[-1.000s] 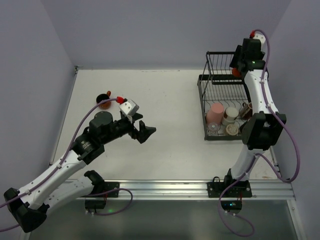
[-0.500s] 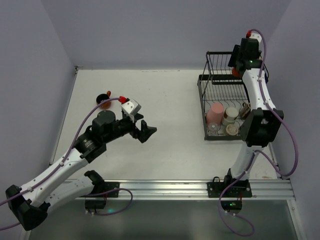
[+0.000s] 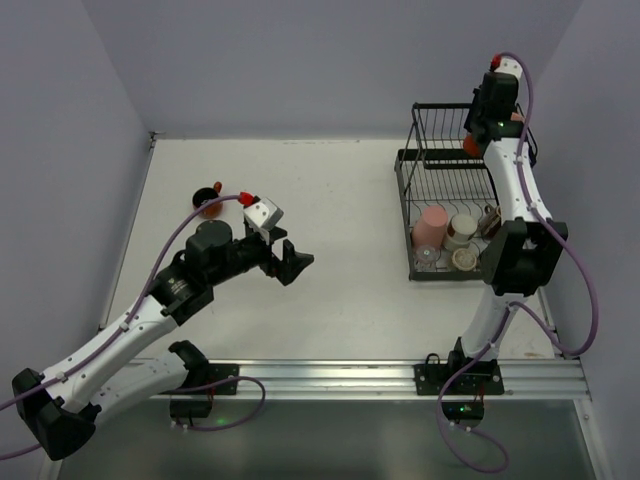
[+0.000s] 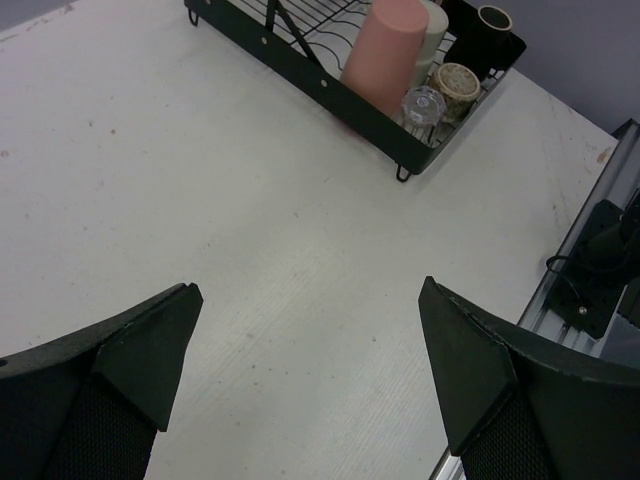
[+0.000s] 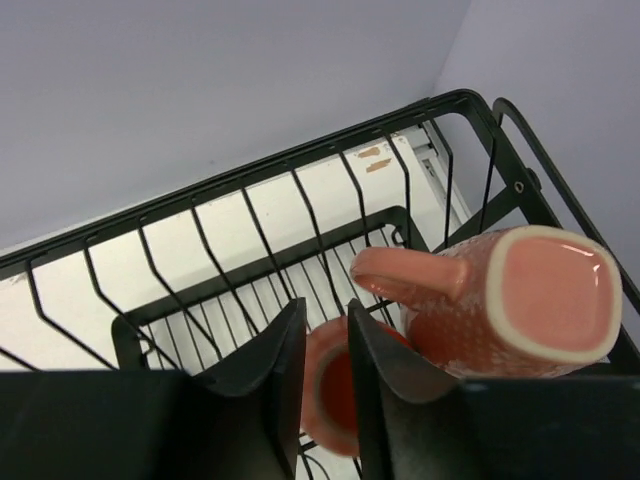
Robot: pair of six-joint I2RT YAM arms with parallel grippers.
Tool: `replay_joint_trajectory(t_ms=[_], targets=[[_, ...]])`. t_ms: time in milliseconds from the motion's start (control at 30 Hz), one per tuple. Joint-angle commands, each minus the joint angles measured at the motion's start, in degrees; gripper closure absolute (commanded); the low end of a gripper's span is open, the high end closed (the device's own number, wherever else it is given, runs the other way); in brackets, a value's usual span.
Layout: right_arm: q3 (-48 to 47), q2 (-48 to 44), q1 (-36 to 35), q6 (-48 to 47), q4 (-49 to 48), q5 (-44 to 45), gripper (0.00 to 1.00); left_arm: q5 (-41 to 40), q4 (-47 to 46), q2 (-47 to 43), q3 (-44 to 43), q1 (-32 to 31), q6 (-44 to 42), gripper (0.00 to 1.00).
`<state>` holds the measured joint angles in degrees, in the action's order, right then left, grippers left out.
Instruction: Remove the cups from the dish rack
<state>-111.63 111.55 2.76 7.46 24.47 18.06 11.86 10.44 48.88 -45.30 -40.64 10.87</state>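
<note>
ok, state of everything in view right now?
dish rack: holds several cups.
left gripper: jaws open, empty.
right gripper: jaws closing at orange cup rim.
orange cup: not yet gripped, at upper basket.
salmon mug: upper basket, base towards camera.
pink cup: base-up, lower tray.

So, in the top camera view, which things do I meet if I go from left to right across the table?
Orange cup on the table → left gripper, its jaws open → dish rack, left wall → salmon pink cup → cream cup.
</note>
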Motion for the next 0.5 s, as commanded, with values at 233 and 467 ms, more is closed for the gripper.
replay_joint_trajectory(t_ms=[233, 467], targets=[[2.1, -7.1, -2.0, 1.4, -2.5, -4.4, 0.56, 0.2, -0.9, 1.4, -1.4, 0.0, -0.4, 0.0], [6.4, -7.3, -1.2, -1.2, -2.0, -0.4, 0.3, -0.2, -0.9, 2.2, -1.5, 0.6, -0.5, 0.0]])
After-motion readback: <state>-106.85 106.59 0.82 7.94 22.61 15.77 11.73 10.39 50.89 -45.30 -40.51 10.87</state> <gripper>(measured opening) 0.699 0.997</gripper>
